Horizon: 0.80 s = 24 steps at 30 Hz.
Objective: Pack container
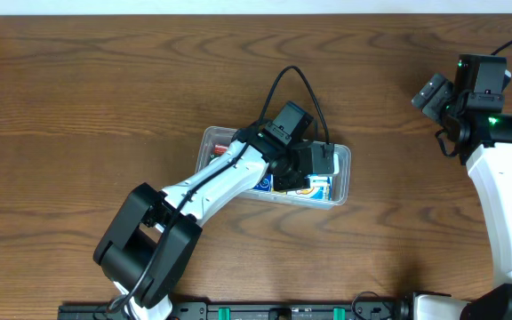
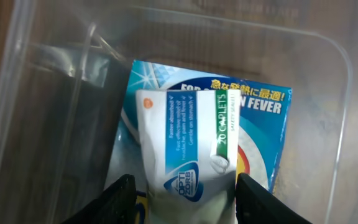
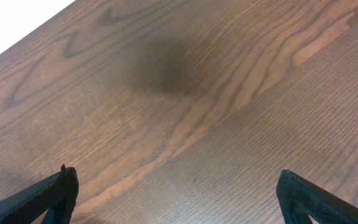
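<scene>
Left gripper (image 2: 185, 194) is down inside the container (image 2: 347, 93), jaws part-open and flanking a white caplet pack (image 2: 185, 143). A sliver of gap shows on one side, so I read it as not clamped. The pack lies skewed on the blue carton (image 2: 257, 124), both at the container's end under the gripper. The container sits mid-worktop (image 1: 78, 80). Right gripper (image 3: 176, 186) is wide open and empty, over bare worktop well clear of the container. Risks: if a finger pad drags on the pack during retract, it lifts or flips back out. The pack could also slide off the carton, and a finger clipping the wall would shove the light container.
</scene>
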Each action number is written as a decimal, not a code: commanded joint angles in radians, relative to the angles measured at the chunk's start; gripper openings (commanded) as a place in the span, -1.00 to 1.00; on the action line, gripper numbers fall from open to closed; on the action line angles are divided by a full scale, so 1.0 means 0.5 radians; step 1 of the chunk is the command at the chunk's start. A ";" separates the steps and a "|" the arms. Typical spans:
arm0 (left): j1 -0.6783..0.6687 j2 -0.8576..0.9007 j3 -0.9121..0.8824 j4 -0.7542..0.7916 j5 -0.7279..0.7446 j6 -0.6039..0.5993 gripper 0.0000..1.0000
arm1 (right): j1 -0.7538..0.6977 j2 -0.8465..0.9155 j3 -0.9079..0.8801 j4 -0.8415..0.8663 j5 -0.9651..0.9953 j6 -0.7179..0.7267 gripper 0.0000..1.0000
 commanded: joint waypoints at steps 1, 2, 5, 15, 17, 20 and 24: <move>-0.004 0.022 0.012 0.031 0.027 0.026 0.05 | -0.011 -0.001 0.002 -0.002 0.013 -0.025 0.99; -0.004 0.011 0.013 0.047 0.027 0.026 0.04 | -0.011 -0.001 0.002 -0.002 0.013 -0.025 0.99; -0.004 -0.052 0.013 0.080 0.027 0.025 0.04 | -0.011 -0.001 0.002 -0.002 0.013 -0.025 0.99; -0.005 -0.615 0.013 -0.009 0.027 -0.213 0.40 | -0.011 -0.001 0.002 -0.002 0.013 -0.025 0.98; -0.005 -0.792 0.014 -0.036 0.027 -0.335 1.00 | -0.011 -0.001 0.002 -0.002 0.013 -0.025 0.99; -0.004 -1.047 0.013 -0.060 0.026 -0.460 0.96 | -0.011 -0.001 0.002 -0.002 0.013 -0.025 0.98; -0.002 -1.348 0.013 -0.183 -0.150 -0.463 0.96 | -0.011 -0.001 0.002 -0.002 0.013 -0.025 0.98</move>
